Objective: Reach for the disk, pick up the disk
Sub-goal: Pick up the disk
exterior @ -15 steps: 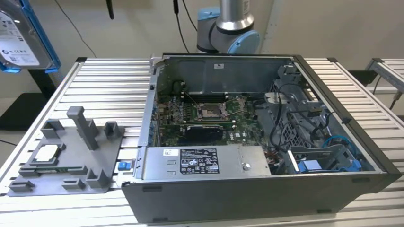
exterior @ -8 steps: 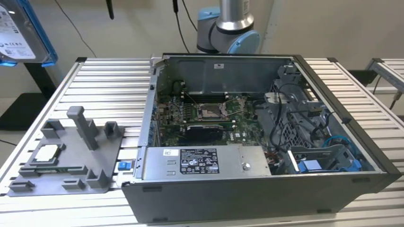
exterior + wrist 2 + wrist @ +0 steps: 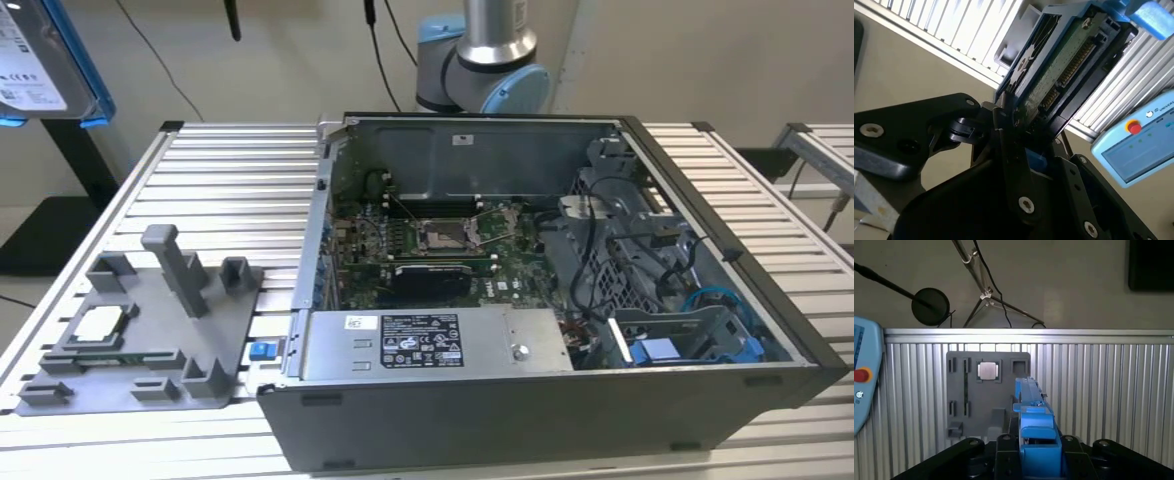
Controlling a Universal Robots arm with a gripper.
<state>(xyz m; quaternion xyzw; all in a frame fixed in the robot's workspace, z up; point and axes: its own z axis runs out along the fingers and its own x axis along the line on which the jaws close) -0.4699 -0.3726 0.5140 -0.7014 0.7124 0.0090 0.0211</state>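
Observation:
The disk point(image 3: 40, 60) hangs high at the exterior view's upper left, above the table: silver, with a white label and blue rails. In the second wrist view the disk point(image 3: 1064, 70) shows its green circuit board and connector side, and my gripper point(image 3: 1021, 117) is shut on its lower end with black fingers point(image 3: 1004, 125) pressed against it. In the first wrist view the disk point(image 3: 1031, 415) is seen edge-on as a blue rail rising from my gripper point(image 3: 1036, 452), well above the grey fixture.
An open computer case point(image 3: 787, 330) stands on the slatted metal table point(image 3: 227, 170), with a blue bracket point(image 3: 681, 345) inside. A grey fixture point(image 3: 160, 390) holds a small white-topped chip point(image 3: 100, 322). A blue teach pendant point(image 3: 1134, 150) lies beside the table.

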